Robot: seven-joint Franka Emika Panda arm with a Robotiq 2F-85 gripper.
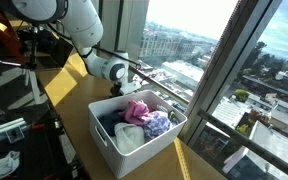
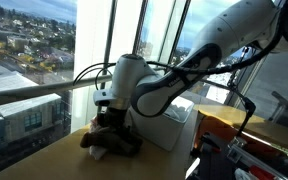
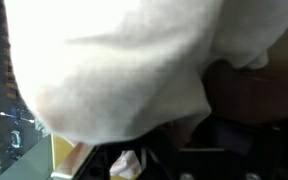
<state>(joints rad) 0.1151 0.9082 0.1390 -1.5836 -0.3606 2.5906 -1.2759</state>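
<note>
Nearest, hard against the wrist lens: a pale, blurred surface (image 3: 124, 70), cloth by the look of its soft folds, filling most of that view and masking nearly everything past it. Just beyond, in an exterior view, the tool (image 2: 108, 122), pointing straight down from the white wrist and set into the top of a crumpled dark garment (image 2: 118, 145). Impossible to say from any view whether released, clenched, or already pinching fabric; fingers lost against the dark cloth. Key relation: garment directly underneath the tool, touching or all but touching, not off to any side. Heap spread wider than high across that view, too shapeless to give a firm long axis. Resting on the wooden worktop (image 1: 76, 105), close to the window glass. Next out, just beside the heap, a white plastic bin (image 2: 176, 130), seen in both exterior views and loaded with a pink garment (image 1: 136, 109), a lavender one (image 1: 157, 124) and something white (image 1: 129, 138). Farthest off, through the tall panes, city rooftops (image 1: 174, 50) under a bright sky.
</note>
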